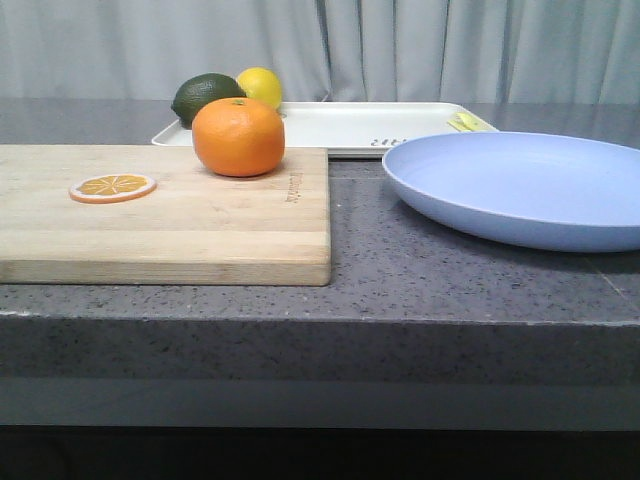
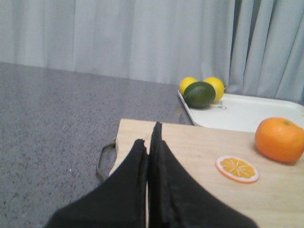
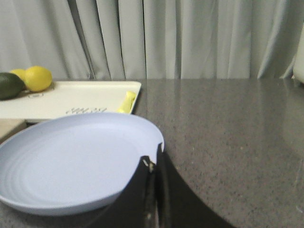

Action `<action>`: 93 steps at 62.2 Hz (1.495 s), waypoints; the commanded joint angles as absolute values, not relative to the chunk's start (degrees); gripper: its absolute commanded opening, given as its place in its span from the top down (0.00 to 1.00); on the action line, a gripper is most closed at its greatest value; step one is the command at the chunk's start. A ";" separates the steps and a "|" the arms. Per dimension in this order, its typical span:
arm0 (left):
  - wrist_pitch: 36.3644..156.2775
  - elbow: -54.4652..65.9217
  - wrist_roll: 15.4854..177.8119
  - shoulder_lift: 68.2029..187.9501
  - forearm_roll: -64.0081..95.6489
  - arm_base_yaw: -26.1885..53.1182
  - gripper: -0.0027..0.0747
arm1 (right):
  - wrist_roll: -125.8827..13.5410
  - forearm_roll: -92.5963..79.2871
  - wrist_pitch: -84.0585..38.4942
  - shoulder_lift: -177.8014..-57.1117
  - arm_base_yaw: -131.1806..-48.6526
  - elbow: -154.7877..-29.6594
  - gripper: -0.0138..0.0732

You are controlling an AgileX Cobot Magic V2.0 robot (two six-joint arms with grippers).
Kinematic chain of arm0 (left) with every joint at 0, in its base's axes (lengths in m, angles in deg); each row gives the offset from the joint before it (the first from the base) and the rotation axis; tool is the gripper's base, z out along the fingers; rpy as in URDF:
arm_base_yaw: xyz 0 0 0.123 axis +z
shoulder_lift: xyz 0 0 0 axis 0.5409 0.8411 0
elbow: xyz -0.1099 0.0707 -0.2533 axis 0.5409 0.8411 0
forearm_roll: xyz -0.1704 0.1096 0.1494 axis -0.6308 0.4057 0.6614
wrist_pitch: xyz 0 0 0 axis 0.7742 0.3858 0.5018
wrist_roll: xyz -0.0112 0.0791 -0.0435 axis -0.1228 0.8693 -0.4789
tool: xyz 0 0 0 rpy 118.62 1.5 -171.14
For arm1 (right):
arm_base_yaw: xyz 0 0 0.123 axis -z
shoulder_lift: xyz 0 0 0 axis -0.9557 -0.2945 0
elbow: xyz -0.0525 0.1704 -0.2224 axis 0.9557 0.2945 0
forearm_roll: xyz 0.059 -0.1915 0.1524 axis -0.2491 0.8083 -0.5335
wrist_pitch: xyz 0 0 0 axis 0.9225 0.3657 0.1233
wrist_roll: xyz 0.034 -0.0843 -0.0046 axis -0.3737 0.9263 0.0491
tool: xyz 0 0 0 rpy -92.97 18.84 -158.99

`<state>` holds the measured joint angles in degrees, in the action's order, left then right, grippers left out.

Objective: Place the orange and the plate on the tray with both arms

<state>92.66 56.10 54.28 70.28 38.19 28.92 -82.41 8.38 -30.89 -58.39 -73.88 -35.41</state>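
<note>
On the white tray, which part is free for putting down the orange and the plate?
The tray is bare across its middle. Its left end is crowded by a lime and lemons; a small yellow thing lies at its right end. The orange and plate are both outside it.

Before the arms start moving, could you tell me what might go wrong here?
The orange is round and sits loose on the cutting board, so a nudge could roll it off. The plate is shallow and may slip from a rim pinch. The dark green fruit and lemons crowd the tray corner.
</note>
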 commanded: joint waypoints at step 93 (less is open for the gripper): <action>115.52 22.32 56.85 100.35 37.93 28.38 0.23 | -77.53 7.94 8.44 -84.21 -73.89 -74.35 0.17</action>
